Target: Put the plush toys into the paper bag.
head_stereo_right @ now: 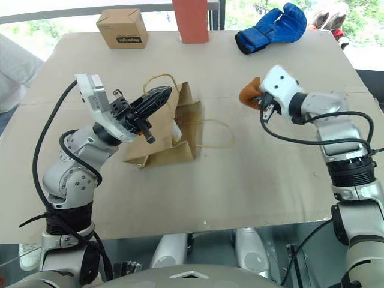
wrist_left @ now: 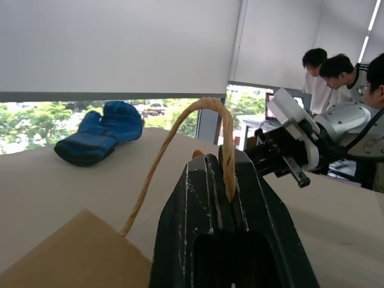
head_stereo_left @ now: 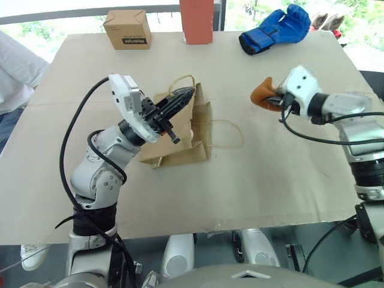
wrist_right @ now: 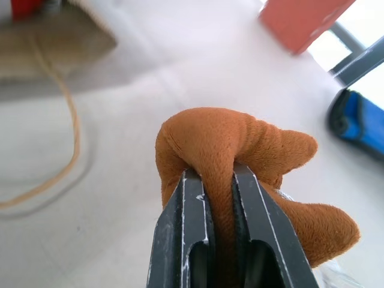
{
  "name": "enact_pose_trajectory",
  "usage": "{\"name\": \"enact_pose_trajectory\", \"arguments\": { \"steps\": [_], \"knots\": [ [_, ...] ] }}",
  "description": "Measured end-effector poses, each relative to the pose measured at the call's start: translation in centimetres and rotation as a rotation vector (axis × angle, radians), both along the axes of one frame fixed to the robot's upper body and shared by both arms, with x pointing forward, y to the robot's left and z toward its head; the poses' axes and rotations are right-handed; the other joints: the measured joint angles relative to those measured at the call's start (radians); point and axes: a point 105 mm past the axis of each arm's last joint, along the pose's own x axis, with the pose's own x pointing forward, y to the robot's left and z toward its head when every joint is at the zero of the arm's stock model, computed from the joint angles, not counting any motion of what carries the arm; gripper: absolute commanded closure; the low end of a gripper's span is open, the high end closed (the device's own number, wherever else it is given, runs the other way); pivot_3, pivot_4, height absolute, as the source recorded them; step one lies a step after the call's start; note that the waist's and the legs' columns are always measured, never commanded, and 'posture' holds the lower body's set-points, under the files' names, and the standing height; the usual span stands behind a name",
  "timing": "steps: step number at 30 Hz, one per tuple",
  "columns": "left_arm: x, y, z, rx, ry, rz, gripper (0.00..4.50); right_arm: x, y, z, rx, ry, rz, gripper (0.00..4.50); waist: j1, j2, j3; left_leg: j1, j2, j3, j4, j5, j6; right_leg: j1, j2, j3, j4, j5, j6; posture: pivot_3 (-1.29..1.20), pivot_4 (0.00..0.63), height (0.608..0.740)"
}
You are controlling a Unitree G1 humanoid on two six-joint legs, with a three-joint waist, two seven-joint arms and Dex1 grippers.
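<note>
A wide beige table (head_stereo_left: 252, 180) fills the head views, with bright windows and greenery behind its far edge. Along that edge stand a small brown cardboard box (head_stereo_left: 127, 29) with black print, a red upright block (head_stereo_left: 197, 21) and a blue boxing glove (head_stereo_left: 277, 28); a person's white sleeve (head_stereo_left: 18, 72) shows at the left border. Near the middle of the table the brown paper bag (head_stereo_left: 183, 141) lies partly raised, one twisted handle (head_stereo_left: 227, 133) looped flat on the surface toward the right. The left gripper (head_stereo_left: 183, 98) has its black fingers pressed together on the bag's other handle, holding it up over the bag's mouth. Well to the right, above the table, the right gripper (head_stereo_left: 277, 101) is clamped on the orange-brown plush toy (head_stereo_left: 263, 93), apart from the bag. The left wrist view looks along the closed fingers (wrist_left: 198, 204) with the handle cord (wrist_left: 180, 129) pinched between them and arching upward, the bag's paper at the lower corner, the glove beyond, the other arm's gripper (wrist_left: 282, 157) nearby, and people (wrist_left: 339, 72) in the background. The right wrist view has the two fingers (wrist_right: 189, 228) squeezing a fold of the orange toy, with the loose handle loop, the red block and the glove blurred behind it.
</note>
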Motion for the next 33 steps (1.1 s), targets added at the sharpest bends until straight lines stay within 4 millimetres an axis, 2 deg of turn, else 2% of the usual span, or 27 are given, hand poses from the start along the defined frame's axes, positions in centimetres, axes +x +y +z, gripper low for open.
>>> {"name": "enact_pose_trajectory", "arguments": {
  "steps": [3,5,7,13,17,20,24,28,33],
  "knots": [
    [0.1,-0.1,0.4,0.001,-0.013,-0.012,4.50,-1.2,2.0,1.1,0.060,-0.010,0.082,4.44,-0.001,0.000,0.000,0.000,0.000,0.000,0.000,0.000,0.000,0.000,0.000,0.000,0.000,0.000,0.000,0.00,0.150,0.740],
    [0.3,-0.2,0.6,0.001,-0.016,-0.021,4.50,-2.0,4.3,1.0,0.087,-0.008,0.158,4.44,-0.001,0.000,0.000,0.000,0.000,0.000,0.000,0.000,0.000,0.000,0.000,0.000,0.000,0.000,0.000,0.00,0.150,0.740],
    [0.4,-0.3,0.9,-0.002,-0.024,-0.028,4.50,-2.9,7.3,-0.3,0.072,0.017,0.245,4.44,0.000,0.000,0.000,0.000,0.000,0.000,0.000,0.000,0.000,0.000,0.000,0.000,0.000,0.000,0.000,0.00,0.150,0.740],
    [0.4,-0.9,1.0,0.005,-0.022,-0.059,4.50,-3.9,14.0,-3.5,0.092,0.102,0.404,4.44,0.001,0.000,0.000,-0.001,0.000,0.000,0.000,0.000,0.000,0.000,0.000,0.000,0.000,0.000,0.000,0.00,0.150,0.740],
    [0.3,-1.3,0.5,0.020,-0.007,-0.076,4.50,-3.5,17.7,-3.8,0.175,0.138,0.486,4.44,0.000,0.000,0.000,0.000,0.000,-0.001,0.000,0.000,0.000,0.000,0.000,-0.001,0.000,0.000,0.000,0.00,0.150,0.740],
    [0.5,-0.6,0.3,0.029,0.003,-0.039,4.50,-3.2,19.1,-4.2,0.214,0.162,0.530,4.44,-0.001,0.000,0.000,0.000,0.000,-0.001,0.000,0.000,0.000,0.000,0.000,-0.001,0.000,0.000,0.000,0.00,0.150,0.740],
    [0.7,0.3,-0.9,0.041,0.053,0.007,4.50,-3.0,20.7,-6.0,0.258,0.192,0.593,4.44,0.000,0.000,0.000,-0.001,0.000,-0.001,0.000,0.000,0.000,0.000,0.000,-0.001,0.000,0.000,0.000,0.00,0.150,0.740],
    [0.2,0.5,-1.0,0.058,0.058,0.019,4.50,-3.6,21.3,-6.7,0.297,0.228,0.649,4.44,-0.001,0.000,0.000,0.000,0.000,-0.001,0.000,0.000,0.000,0.000,0.000,-0.001,0.001,0.000,0.000,0.00,0.150,0.740],
    [-0.2,0.4,-0.5,0.057,0.040,0.014,4.50,-4.4,21.5,-6.4,0.346,0.261,0.701,4.44,0.000,0.001,0.000,0.000,0.000,-0.002,0.000,0.000,0.000,0.000,0.000,-0.002,0.001,0.000,0.000,0.00,0.150,0.740]
  ]
}}
